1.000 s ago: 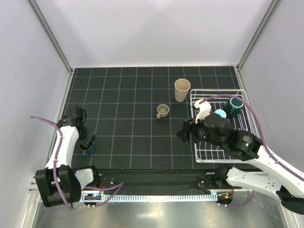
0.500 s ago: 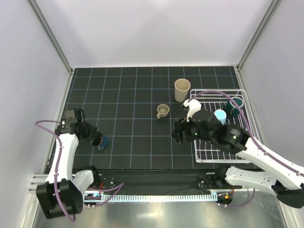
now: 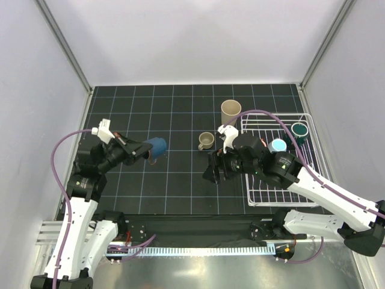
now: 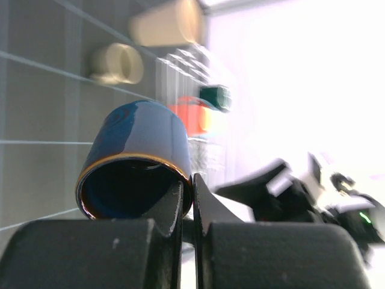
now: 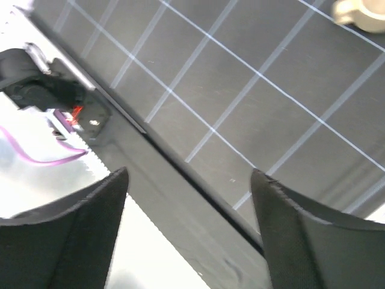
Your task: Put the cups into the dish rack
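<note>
From above, the dish rack [image 3: 260, 191] holds the light blue mug [image 3: 278, 145] and dark teal mug [image 3: 299, 130]; the beige tumbler [image 3: 230, 112] and taupe mug [image 3: 206, 141] stand on the mat [image 3: 168, 108] left of it; my left gripper [image 3: 144, 150] holds the navy cup [image 3: 158, 147] sideways above the mat; my right gripper [image 3: 212, 171] hangs beside the rack. Left wrist: my fingers [image 4: 207, 211] are clamped on the cup's [image 4: 138, 144] rim. Right wrist: my fingers [image 5: 289, 223] are spread wide over the mat [image 5: 240, 90].

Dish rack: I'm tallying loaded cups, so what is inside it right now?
A dark teal mug and a light blue mug sit inside the dish rack. The right arm covers its left part from above; the blurred left wrist view shows an orange cup around there.
</note>
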